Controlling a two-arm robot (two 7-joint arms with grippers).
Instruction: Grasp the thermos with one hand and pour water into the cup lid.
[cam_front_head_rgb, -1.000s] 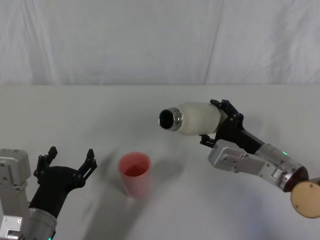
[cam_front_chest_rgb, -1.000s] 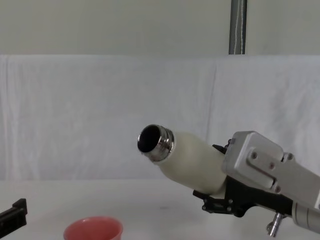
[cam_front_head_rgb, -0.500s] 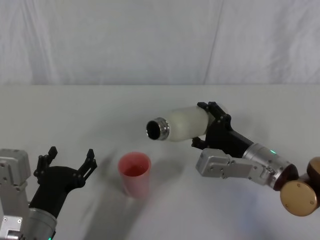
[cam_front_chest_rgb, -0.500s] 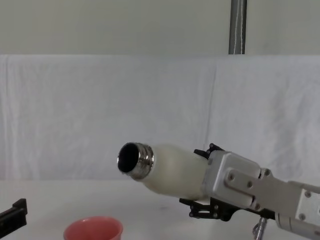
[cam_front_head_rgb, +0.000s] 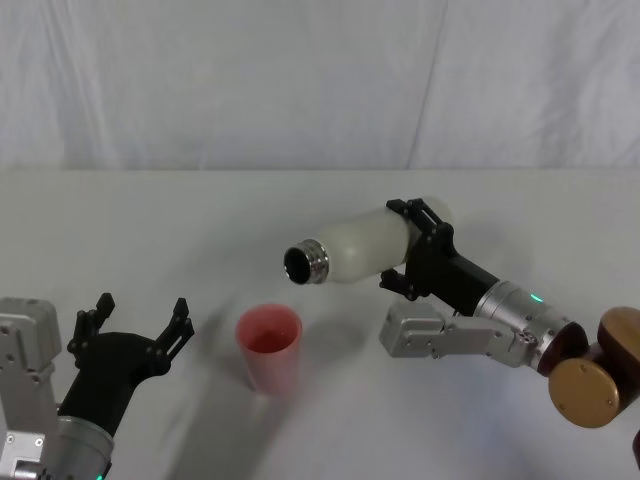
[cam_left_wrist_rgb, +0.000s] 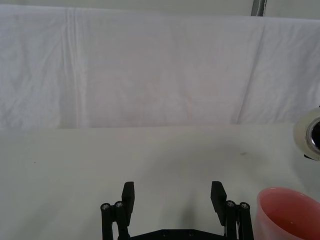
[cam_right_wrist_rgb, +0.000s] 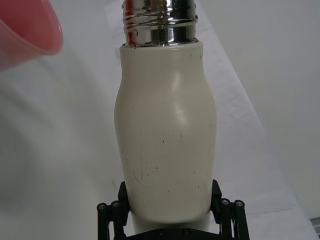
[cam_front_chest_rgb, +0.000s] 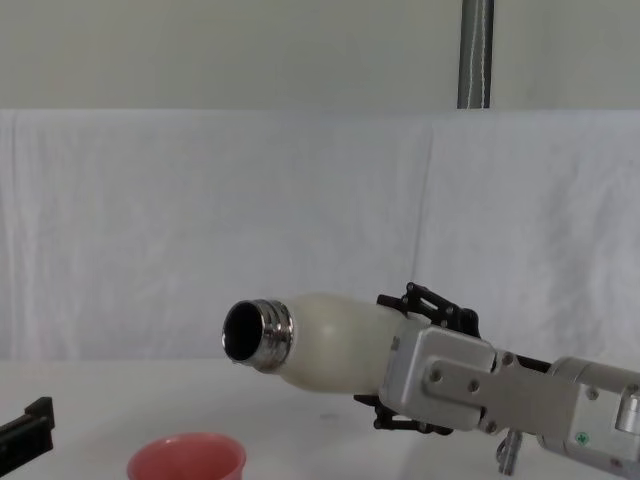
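Pinching the thermos, the right gripper tips its mouth toward the cup so water can pour in.

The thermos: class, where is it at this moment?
In the head view the thermos is held off the table, tipped sideways, by the right gripper right of centre, its steel neck pointing left, above and just right of the pink cup.
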